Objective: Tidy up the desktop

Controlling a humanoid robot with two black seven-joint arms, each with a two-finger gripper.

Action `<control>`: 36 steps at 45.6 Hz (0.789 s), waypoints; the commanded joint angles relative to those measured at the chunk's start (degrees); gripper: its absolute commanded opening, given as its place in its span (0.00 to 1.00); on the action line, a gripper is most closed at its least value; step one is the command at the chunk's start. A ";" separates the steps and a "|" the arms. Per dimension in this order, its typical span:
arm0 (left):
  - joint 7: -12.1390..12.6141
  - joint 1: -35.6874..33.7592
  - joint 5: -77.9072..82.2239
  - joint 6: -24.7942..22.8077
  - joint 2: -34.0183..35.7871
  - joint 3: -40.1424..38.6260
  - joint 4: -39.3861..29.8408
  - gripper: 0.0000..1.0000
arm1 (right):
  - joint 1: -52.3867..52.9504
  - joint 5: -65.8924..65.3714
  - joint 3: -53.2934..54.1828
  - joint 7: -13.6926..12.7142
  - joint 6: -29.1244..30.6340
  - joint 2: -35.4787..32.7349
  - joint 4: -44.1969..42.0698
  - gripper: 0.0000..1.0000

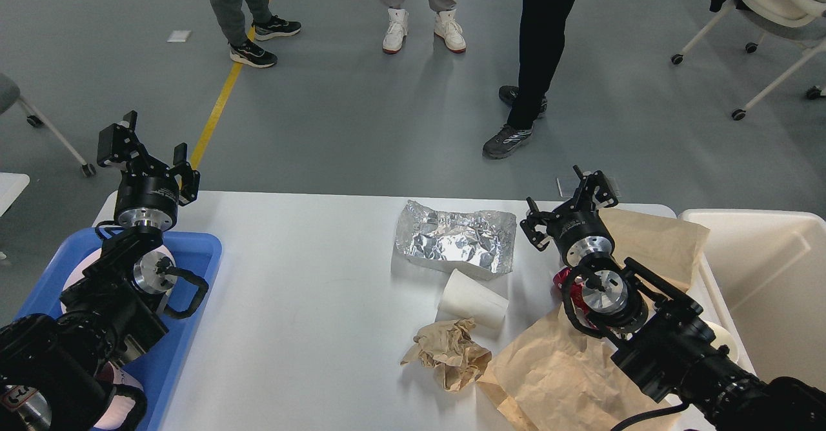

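The white desktop [303, 289] fills the middle of the head view. On it lie a crumpled sheet of silver foil [457, 239], a white paper cup [473, 299] on its side, a ball of crumpled brown paper [450, 352] and large brown paper sheets [652, 242]. A red object [565, 279] shows partly under my right arm. My left gripper [147, 151] is open and empty above the table's far left corner. My right gripper [568, 204] is open and empty above the far right edge, beside the foil.
A blue plastic tray [193, 276] sits at the left under my left arm, with white and pink things in it. A cream-white bin [768, 276] stands at the right. Three people's legs [542, 57] stand beyond the table. Chairs on wheels are at the far right and far left.
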 commanded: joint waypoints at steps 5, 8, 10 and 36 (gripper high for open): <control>0.01 0.00 0.00 0.00 0.00 0.00 0.00 0.96 | 0.00 0.00 0.00 -0.22 0.00 -0.06 -0.07 1.00; 0.01 0.00 0.00 0.00 0.00 0.00 0.00 0.96 | 0.18 0.00 0.00 -0.40 0.00 -0.06 -0.16 1.00; 0.01 0.00 0.00 0.00 0.00 0.00 0.00 0.96 | 0.18 0.00 0.00 -0.40 -0.09 0.03 -0.25 1.00; 0.01 0.00 0.00 0.00 0.00 0.00 0.00 0.96 | 4.57 0.00 -0.18 -0.57 -0.09 -0.76 -0.34 1.00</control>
